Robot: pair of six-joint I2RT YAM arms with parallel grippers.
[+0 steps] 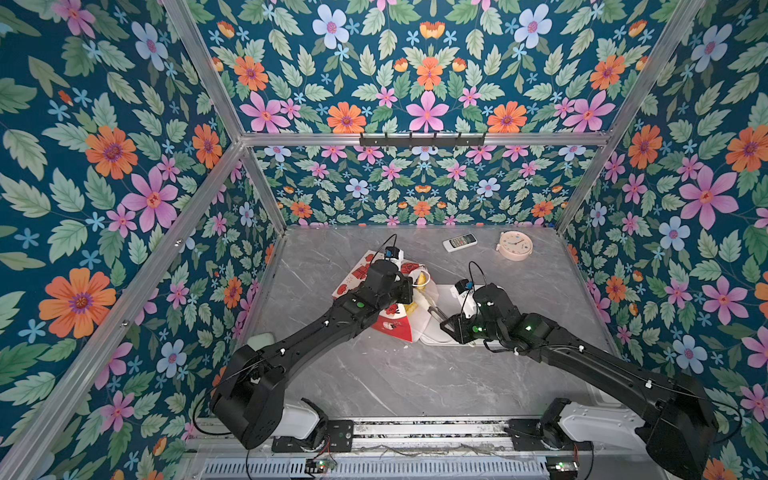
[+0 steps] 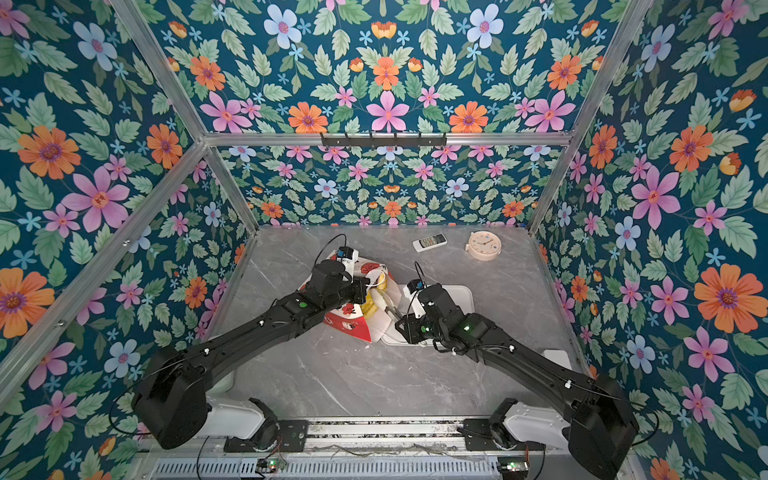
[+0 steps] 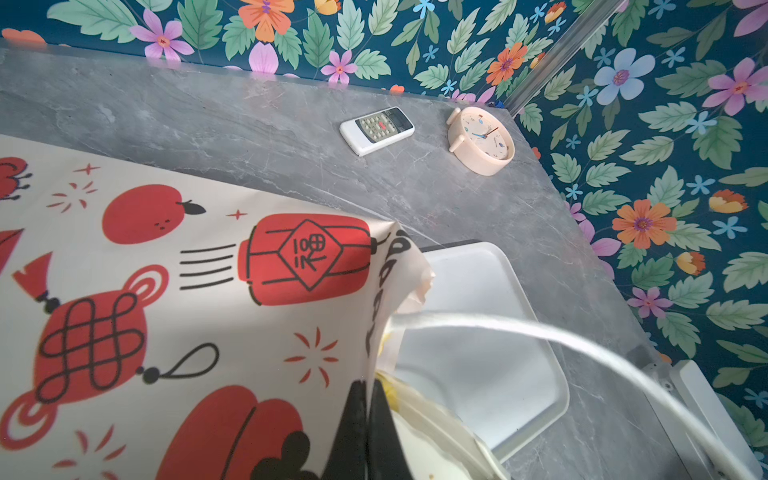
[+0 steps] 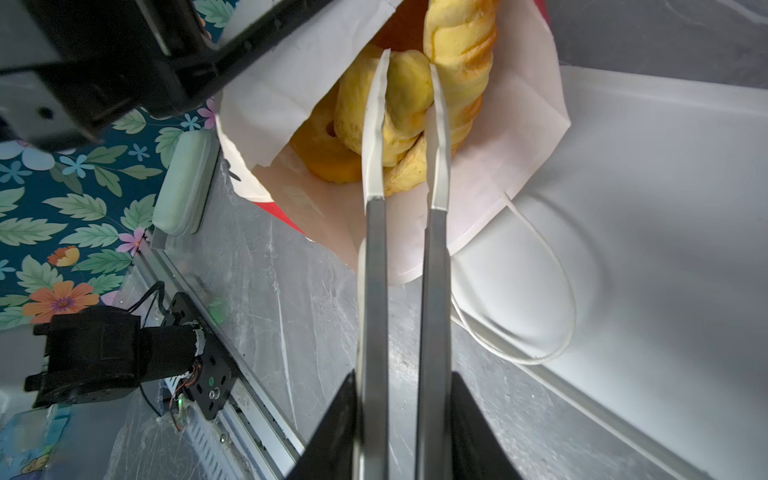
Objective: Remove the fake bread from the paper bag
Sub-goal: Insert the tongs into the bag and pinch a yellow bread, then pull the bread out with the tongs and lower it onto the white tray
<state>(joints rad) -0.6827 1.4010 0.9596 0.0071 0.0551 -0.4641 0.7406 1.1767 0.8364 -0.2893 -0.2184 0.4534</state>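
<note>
The paper bag (image 1: pixel 390 322) (image 2: pixel 349 326), white with red prints, lies tipped on the table with its mouth over the white tray. My left gripper (image 3: pixel 371 386) (image 1: pixel 409 286) is shut on the bag's upper rim (image 3: pixel 386 291) and holds the mouth up. The right gripper (image 4: pixel 409 66) (image 2: pixel 388 309), with long metal fingers (image 4: pixel 374 291) and white tips, reaches into the mouth. It is open, one tip on either side of a yellow piece of fake bread (image 4: pixel 409 104). A twisted stick (image 4: pixel 461 37) and a ring donut (image 4: pixel 328 153) lie beside it inside. Yellow bread shows in both top views (image 1: pixel 422 280) (image 2: pixel 376 299).
The white tray (image 4: pixel 665 208) (image 3: pixel 498 374) (image 2: pixel 461 291) sits right of the bag; a cord handle (image 4: pixel 557 266) lies on it. A remote (image 1: pixel 459 242) (image 3: pixel 376 129) and a cream clock (image 1: pixel 515 245) (image 3: pixel 482 139) are at the back. A pale green object (image 4: pixel 185 183) lies by the left wall.
</note>
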